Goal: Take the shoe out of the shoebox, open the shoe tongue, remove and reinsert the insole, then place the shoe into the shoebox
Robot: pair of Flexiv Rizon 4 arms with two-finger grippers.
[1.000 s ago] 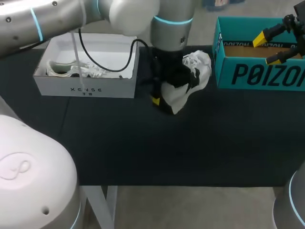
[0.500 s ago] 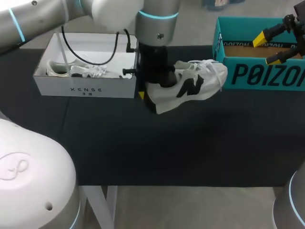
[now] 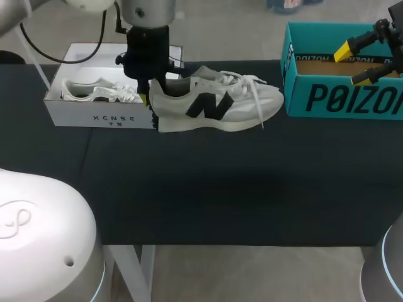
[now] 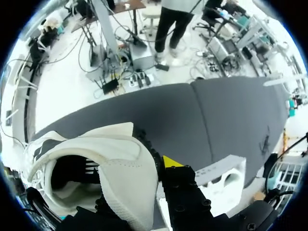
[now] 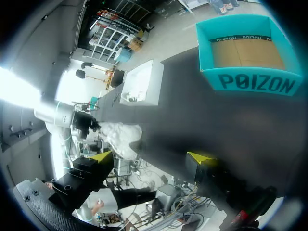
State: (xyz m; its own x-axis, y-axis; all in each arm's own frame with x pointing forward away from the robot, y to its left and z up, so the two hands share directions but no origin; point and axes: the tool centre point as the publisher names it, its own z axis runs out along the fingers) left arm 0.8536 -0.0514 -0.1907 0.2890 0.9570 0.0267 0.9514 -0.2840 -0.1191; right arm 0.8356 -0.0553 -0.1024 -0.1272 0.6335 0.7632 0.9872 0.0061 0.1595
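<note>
Left gripper holds a sneaker by the heel between two boxes on the black table [image 3: 208, 195].

At ten o'clock on the table, the open white cardboard shoebox [image 3: 113, 116] holds a pale white shoe [image 3: 94, 93] lying on its side. At the box's three o'clock edge, the left gripper [image 3: 150, 99] is clenched on the heel of the white sneaker with a black side mark [image 3: 217, 106]. The sneaker is outside both boxes, its toe towards three o'clock, its sole towards six o'clock and its laces loose. At two o'clock stands the teal cardboard box [image 3: 343, 99], showing only its brown cardboard floor. The right gripper [image 3: 354, 63] hangs over that box, its fingers spread and grasping nothing.
</note>
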